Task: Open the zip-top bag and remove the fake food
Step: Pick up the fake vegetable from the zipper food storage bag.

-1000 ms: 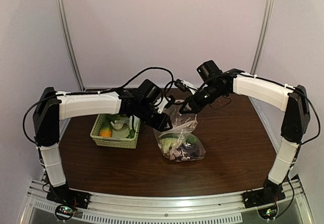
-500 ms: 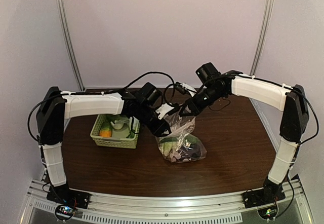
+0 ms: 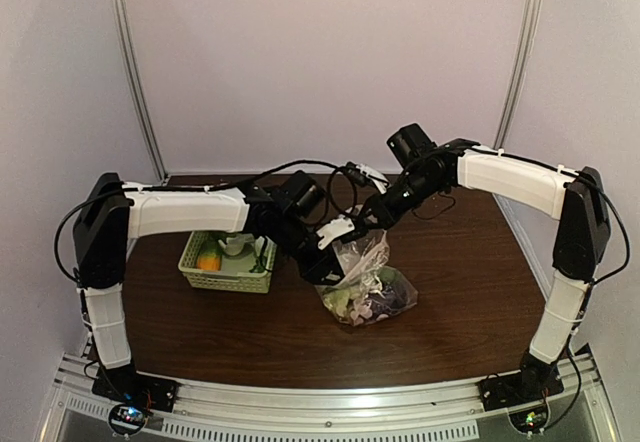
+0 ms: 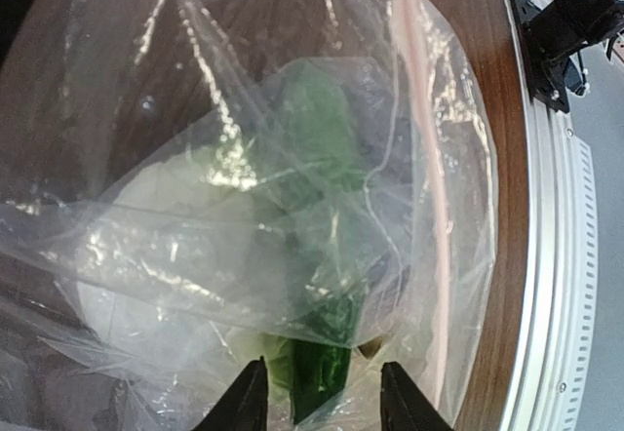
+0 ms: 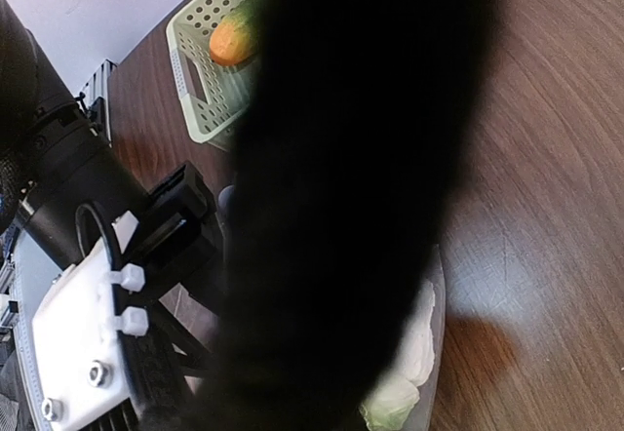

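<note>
The zip-top bag is thin clear plastic film, crinkled and glossy, throwing white glints along its folds; its zip strip is a smoother, pale pink, semi-opaque band. Inside the bag, the fake food looks like moulded plastic: a shiny green piece and a duller whitish piece. Under the bag, the table is dark brown wood grain with a soft satin sheen. Left of the bag, the lattice basket is matt pale green plastic. Nearer than the bag, the rail is ribbed, brushed silver metal.
</note>
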### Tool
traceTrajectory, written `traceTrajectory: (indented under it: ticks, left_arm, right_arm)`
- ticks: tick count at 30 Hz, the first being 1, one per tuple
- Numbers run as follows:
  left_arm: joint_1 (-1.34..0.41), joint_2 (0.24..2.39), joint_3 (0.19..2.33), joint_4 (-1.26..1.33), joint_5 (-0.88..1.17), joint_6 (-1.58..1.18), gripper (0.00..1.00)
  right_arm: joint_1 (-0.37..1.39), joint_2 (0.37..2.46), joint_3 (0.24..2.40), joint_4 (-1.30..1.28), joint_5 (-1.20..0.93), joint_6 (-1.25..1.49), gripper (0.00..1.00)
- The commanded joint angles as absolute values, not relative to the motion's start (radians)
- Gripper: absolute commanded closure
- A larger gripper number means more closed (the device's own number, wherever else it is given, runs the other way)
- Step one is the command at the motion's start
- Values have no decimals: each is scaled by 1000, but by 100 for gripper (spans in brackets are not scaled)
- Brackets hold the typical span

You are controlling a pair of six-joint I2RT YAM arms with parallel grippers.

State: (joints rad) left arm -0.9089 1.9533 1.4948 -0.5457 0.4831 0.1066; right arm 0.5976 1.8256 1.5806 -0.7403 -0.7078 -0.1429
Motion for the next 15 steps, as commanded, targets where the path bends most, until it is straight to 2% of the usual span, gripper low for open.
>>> traceTrajectory:
  ticks: [1, 5, 10, 15]
  left_arm:
    - [-931, 1985, 1457, -498, 497, 105, 59]
    - [-935, 2006, 1429, -425, 438, 55, 62]
    - [-940, 2019, 1410, -358, 412, 19, 79]
    - [-943, 1979, 1424, -349, 368, -26, 88]
  right_arm:
    - [594, 1835, 1566, -750, -729, -168, 100]
    - [594, 1845, 1560, -752, -730, -173, 100]
    - [594, 1852, 1557, -755, -727, -180, 100]
    - [594, 1852, 1547, -756, -700, -195, 100]
